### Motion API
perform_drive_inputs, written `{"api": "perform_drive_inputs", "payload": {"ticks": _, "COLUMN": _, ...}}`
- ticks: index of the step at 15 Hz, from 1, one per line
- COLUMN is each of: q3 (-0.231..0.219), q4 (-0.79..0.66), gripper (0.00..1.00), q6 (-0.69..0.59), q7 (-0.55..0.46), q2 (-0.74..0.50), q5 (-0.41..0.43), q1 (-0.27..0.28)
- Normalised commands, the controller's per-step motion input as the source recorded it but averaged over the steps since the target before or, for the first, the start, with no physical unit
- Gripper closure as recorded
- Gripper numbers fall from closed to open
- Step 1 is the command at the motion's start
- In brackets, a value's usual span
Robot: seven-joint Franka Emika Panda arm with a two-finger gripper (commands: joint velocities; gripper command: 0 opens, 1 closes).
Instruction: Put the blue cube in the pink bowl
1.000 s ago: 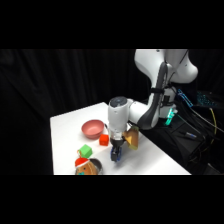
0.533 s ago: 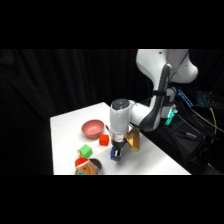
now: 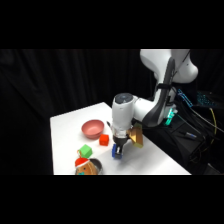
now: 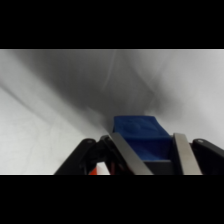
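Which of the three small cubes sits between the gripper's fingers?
The small blue cube, flanked by both fingers; the red cube and green cube sit apart, nearer the pink bowl.

Red cube (image 3: 104, 140), green cube (image 3: 85, 150), perhaps toy (image 3: 88, 167).

The white table (image 3: 67, 145) carries a handful of small things, placed here from the gripper (image 3: 118, 150), which hangs low over its middle. The pink bowl (image 3: 93, 128) sits on the tabletop beyond the gripper's left, towards the far edge. The red cube (image 3: 104, 140) rests just left of the gripper, between it and the bowl. The green cube (image 3: 85, 150) lies farther left, nearer the front edge. A dark round object (image 3: 88, 167) with red and orange on it sits at the front edge, below and left of the gripper. In the wrist view the bare tabletop (image 4: 45, 120) is plain white and shadowed.
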Motion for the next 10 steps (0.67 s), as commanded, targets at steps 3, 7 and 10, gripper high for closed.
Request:
{"api": "perform_drive_inputs", "payload": {"ticks": 3, "q3": 0.043, "q4": -0.23, "gripper": 0.72, "q6": -0.45, "q7": -0.15, "q2": -0.66, "q5": -0.040, "q1": -0.083}}
{"api": "perform_drive_inputs", "payload": {"ticks": 7, "q3": 0.147, "q4": -0.08, "gripper": 0.72, "q6": -0.49, "q7": -0.28, "q2": -0.55, "q5": -0.010, "q1": -0.243}}
{"api": "perform_drive_inputs", "payload": {"ticks": 10, "q3": 0.144, "q4": 0.05, "gripper": 0.72, "q6": -0.38, "q7": -0.42, "q2": -0.33, "q5": 0.102, "q1": -0.308}}
